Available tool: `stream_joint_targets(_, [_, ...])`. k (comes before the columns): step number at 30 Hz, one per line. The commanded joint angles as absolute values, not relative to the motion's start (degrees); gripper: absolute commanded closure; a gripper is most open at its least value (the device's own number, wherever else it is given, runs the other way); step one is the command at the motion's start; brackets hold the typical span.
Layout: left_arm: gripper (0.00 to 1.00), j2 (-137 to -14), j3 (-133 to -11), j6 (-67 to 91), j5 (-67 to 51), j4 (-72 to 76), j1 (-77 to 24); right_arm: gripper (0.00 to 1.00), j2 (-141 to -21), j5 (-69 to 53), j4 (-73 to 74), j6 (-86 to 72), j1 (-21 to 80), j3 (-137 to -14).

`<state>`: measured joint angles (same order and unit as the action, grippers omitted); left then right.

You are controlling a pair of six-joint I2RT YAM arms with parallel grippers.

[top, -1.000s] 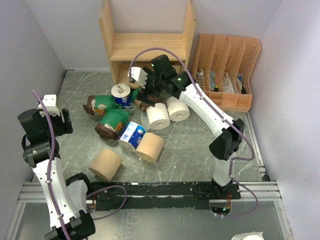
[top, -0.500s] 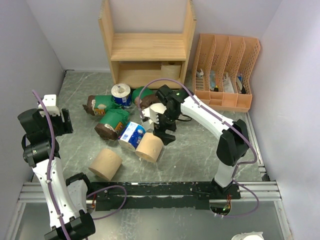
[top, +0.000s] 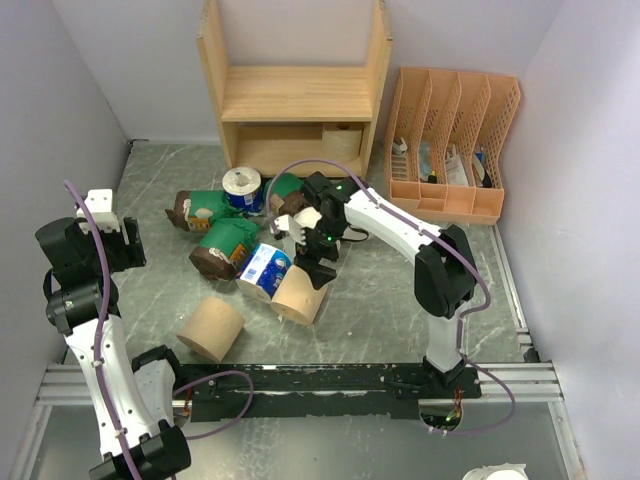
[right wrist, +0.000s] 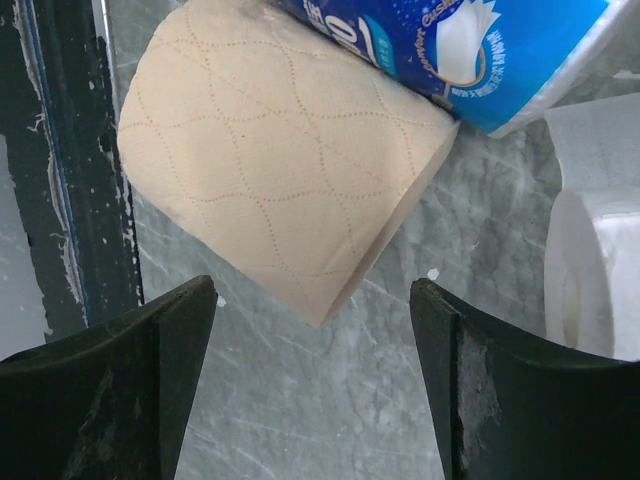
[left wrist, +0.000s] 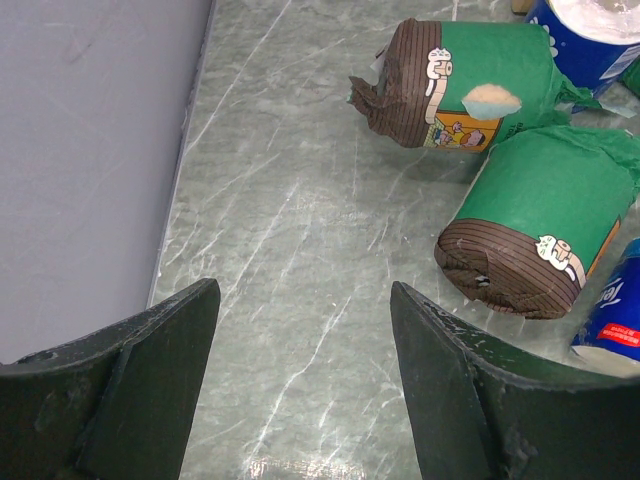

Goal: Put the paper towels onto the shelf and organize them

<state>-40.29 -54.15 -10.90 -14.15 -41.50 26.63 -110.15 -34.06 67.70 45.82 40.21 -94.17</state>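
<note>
Right claw (right wrist: 312, 330) spread, pinching nothing, just short of tan quilted paper roll (right wrist: 270, 150) at frame centre; blue-and-white wrapped roll (right wrist: 450, 50) touches it, top right. Left claw (left wrist: 303, 300) also spread over grey marbled tabletop (left wrist: 300, 200), green-wrapped roll (left wrist: 540, 220) at right. Light wood two-tier shelf (top: 295, 95) top centre, pale tan roll (top: 342, 140) on its lower tier.

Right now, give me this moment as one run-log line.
left gripper: open, empty, over grey table | right gripper: open, facing tan paper roll, not gripping | light wooden shelf: one tan roll on lower tier
</note>
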Motion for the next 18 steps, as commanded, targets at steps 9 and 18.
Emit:
stream_joint_targets(9, [0.2, -39.6, -53.9, -10.7, -14.7, -39.7, 26.7, 0.57, -114.1, -39.1, 70.5, 46.4, 40.1, -99.1])
stream_joint_targets(18, [0.2, -39.7, -53.9, -10.8, -14.9, -39.8, 26.7, 0.6, -118.5, -41.8, 76.7, 50.1, 40.1, -100.7])
